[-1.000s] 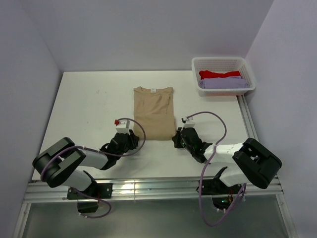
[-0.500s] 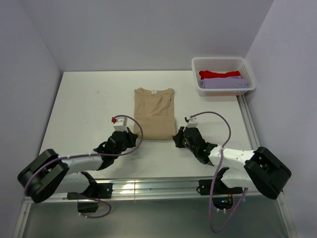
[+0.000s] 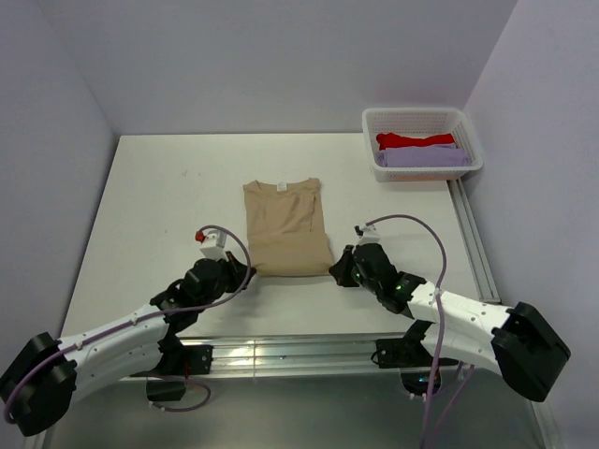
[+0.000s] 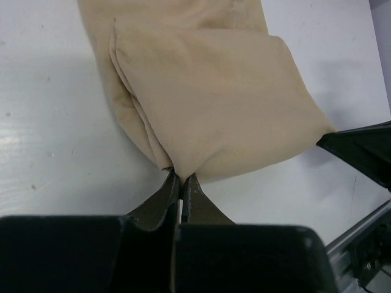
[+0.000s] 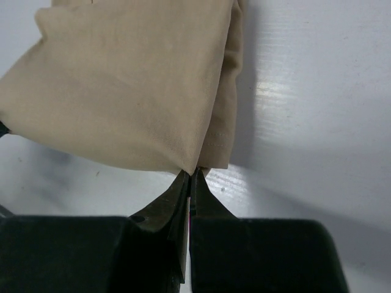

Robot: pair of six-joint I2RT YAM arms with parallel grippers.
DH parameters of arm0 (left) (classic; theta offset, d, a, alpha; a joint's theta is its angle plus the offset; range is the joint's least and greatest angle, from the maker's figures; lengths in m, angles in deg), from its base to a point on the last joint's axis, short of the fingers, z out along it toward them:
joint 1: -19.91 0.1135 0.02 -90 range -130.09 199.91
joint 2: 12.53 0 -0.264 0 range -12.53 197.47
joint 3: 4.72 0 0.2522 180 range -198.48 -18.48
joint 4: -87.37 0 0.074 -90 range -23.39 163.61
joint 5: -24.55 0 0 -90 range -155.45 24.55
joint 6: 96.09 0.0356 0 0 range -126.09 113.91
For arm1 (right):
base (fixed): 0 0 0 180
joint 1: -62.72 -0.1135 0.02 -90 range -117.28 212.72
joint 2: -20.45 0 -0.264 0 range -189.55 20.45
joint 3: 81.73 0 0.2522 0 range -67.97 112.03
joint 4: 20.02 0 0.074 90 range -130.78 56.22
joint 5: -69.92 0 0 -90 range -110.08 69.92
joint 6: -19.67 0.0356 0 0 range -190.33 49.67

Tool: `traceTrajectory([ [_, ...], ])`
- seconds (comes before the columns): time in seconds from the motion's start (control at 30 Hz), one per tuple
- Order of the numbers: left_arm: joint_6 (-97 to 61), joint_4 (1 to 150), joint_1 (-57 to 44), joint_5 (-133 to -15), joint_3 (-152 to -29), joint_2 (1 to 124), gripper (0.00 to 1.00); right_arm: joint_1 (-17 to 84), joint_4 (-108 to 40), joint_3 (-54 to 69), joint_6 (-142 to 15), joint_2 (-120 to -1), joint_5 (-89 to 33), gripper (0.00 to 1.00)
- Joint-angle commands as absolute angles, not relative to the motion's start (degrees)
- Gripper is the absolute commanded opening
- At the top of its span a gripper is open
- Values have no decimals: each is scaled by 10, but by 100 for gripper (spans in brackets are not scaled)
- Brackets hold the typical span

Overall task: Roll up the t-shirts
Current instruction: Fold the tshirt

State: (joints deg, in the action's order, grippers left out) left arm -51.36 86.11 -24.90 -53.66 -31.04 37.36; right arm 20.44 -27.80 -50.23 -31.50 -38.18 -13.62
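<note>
A tan-beige t-shirt (image 3: 284,227) lies folded lengthwise on the white table, its neck label at the far end. My left gripper (image 3: 249,272) is shut on the shirt's near left corner (image 4: 181,170). My right gripper (image 3: 334,269) is shut on the near right corner (image 5: 194,168). The shirt's near end is lifted slightly off the table between the two grippers. A red t-shirt (image 3: 415,140) and a lavender t-shirt (image 3: 423,157) lie in the basket at the back right.
A white lattice basket (image 3: 423,118) stands at the far right corner. A metal rail (image 3: 468,238) runs along the table's right edge and another along the near edge. Grey walls close in the back and sides.
The left gripper has closed on the shirt's near left corner. Both arms have stretched out higher and pulled the shirt toward the near edge and a little to the left.
</note>
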Motion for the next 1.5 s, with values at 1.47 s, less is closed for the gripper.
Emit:
traceTrajectory([
  [1.47,-520,568,-140,-673,-535,410,0,229,-609,-197,-408,-398,-148,0],
])
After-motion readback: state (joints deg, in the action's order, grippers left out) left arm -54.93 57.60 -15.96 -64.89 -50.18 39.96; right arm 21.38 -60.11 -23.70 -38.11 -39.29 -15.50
